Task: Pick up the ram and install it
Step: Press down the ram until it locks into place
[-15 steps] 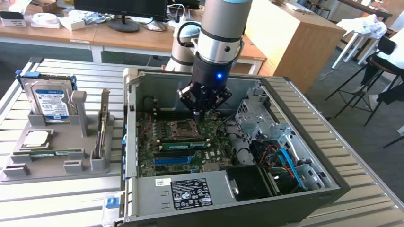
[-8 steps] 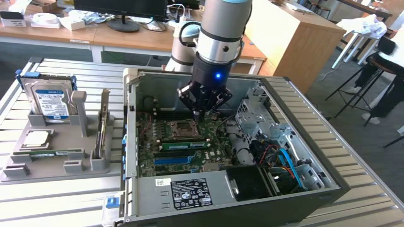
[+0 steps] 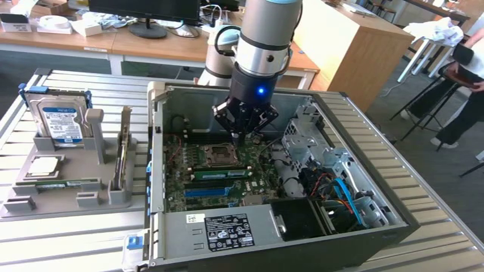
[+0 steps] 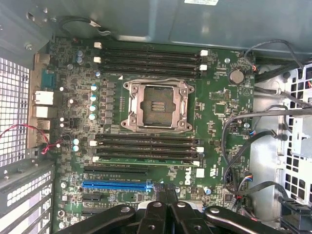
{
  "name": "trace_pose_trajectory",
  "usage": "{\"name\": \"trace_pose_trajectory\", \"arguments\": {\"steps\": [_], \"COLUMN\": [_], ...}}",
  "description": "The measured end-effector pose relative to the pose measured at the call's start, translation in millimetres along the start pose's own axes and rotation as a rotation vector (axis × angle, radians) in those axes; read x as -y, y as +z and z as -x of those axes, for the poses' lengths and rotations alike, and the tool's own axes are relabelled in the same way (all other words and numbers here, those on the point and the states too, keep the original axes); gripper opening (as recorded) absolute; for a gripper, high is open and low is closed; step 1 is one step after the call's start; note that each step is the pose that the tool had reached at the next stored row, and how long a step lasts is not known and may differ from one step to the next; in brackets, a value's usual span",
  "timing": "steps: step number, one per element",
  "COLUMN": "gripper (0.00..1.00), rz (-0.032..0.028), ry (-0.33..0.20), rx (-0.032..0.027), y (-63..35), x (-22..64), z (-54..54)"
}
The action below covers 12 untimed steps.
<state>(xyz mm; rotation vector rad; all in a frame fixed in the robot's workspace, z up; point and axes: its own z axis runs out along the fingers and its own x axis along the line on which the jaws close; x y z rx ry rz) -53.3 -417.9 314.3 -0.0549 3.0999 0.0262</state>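
A ram (image 4: pixel 146 160) sits in the motherboard slot nearest my fingers, a thin pale green strip between white latches. In the exterior view the ram (image 3: pixel 219 173) is a green bar just below the empty processor socket (image 3: pixel 221 152). My gripper (image 3: pixel 242 139) hangs above the board by the socket, shut with nothing between its fingers. In the wrist view my gripper (image 4: pixel 165 197) is a pair of black fingers pressed together over the board's edge. A second ram (image 3: pixel 59 183) lies flat in the grey holder outside the case.
The open computer case (image 3: pixel 155 170) stands on a slatted metal table. The grey holder (image 3: pixel 45 198) also carries a hard drive (image 3: pixel 59 120), a silver processor (image 3: pixel 43 165) and an upright card (image 3: pixel 121 153). Cables (image 4: pixel 239 141) run beside the board. A person (image 3: pixel 465 85) stands at the back of the exterior view's right.
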Motion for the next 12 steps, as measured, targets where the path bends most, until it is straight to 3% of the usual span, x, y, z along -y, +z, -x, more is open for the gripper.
{"name": "trace_pose_trajectory", "arguments": {"steps": [7,12], "gripper": [0.10,0.10], "rz": [0.0003,0.0005], "ry": [0.000,0.000], "rx": [-0.0002,-0.0078], "y": [0.0,0.3], "x": [0.1,0.3], "z": [0.6,7.3]}}
